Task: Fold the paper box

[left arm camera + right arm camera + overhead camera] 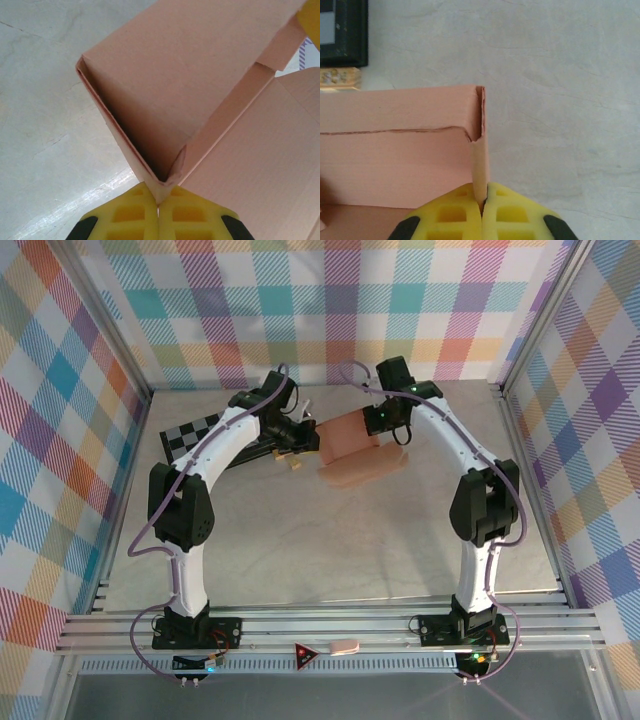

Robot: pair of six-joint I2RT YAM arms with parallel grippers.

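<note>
The salmon-orange paper box [352, 448] sits partly folded at the far middle of the table, between both arms. My left gripper [305, 436] pinches its left side; in the left wrist view the yellow fingers [131, 212] are shut on a folded corner of the paper box [165, 85], whose walls rise in a V above them. My right gripper [385, 422] holds the right side; in the right wrist view it [482, 206] is shut on a thin upright wall edge of the paper box [395, 145].
A black-and-grey checkered board [192, 436] lies at the far left behind the left arm, its corner board [342, 32] at top left of the right wrist view. A small tan block [339, 78] sits beside it. Plaid walls enclose the marble table [330, 540].
</note>
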